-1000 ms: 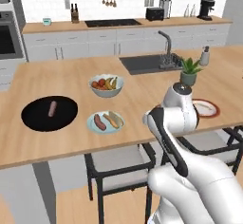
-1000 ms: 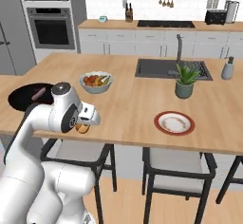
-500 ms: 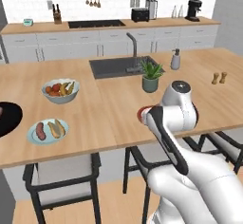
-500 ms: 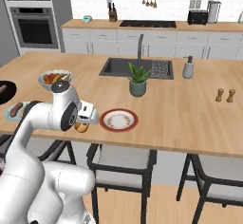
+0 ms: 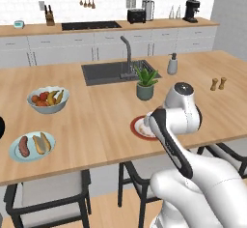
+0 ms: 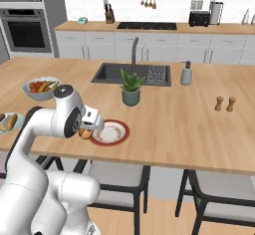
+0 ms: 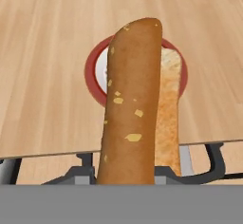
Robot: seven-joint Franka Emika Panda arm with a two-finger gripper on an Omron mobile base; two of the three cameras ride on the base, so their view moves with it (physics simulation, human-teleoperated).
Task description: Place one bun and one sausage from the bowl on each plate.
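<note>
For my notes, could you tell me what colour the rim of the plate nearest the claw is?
Red, around a white centre; the plate shows best in the right base view.
</note>
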